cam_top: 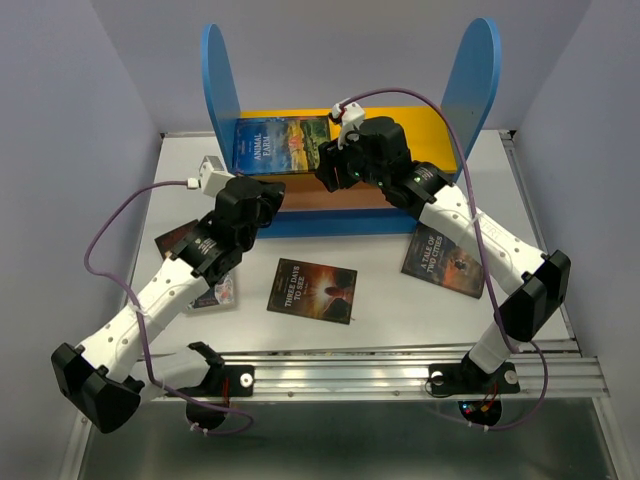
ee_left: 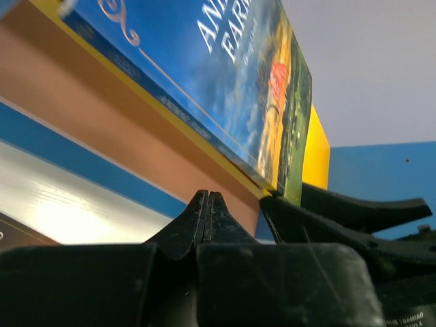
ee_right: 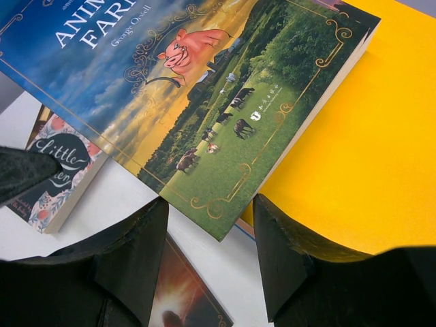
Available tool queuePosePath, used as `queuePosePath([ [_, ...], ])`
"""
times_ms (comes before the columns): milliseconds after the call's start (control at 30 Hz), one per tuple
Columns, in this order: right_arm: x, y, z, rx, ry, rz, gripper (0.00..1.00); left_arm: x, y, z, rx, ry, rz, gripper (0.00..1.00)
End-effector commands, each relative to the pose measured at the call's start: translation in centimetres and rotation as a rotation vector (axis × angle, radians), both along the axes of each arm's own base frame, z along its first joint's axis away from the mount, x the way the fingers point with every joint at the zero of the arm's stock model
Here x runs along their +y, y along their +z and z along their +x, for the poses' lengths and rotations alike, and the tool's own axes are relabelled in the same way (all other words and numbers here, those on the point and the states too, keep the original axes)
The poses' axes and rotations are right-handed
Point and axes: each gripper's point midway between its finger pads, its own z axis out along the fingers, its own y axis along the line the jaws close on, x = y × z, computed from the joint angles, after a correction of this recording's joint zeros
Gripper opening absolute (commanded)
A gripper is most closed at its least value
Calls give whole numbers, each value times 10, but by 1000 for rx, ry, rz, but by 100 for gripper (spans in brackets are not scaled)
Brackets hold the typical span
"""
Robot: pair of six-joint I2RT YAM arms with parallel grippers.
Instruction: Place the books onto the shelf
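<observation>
Blue Animal Farm book (cam_top: 283,145) on yellow board (cam_top: 440,128) | left tool (ee_left: 208,199) closed, empty | right tool (ee_right: 211,206) parted at its corner

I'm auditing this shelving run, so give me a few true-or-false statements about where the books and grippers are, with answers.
1. Animal Farm lies on the yellow top board. True.
2. The left gripper is shut on a book. False: it is shut but holds nothing.
3. Three Days to See lies flat on the table. True.
4. Tale of Two Cities is on the yellow top board. False: it lies on the table.
5. The right gripper is open. True.
</observation>
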Motion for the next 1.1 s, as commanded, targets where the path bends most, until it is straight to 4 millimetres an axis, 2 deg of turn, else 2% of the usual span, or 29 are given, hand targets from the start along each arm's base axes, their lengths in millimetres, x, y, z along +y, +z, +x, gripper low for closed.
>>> queuePosePath([
  [0, -5, 40, -2, -97, -9, 71, 58, 22, 0, 5, -11, 49, 30, 0],
  [233, -3, 39, -4, -98, 9, 68, 58, 37, 2, 10, -16, 89, 42, 0],
  [633, 1, 40, 0, -108, 18, 62, 58, 47, 11, 18, -47, 111, 50, 0],
  [1067, 3, 42, 3, -116, 23, 58, 58, 54, 22, 36, -66, 129, 72, 0],
])
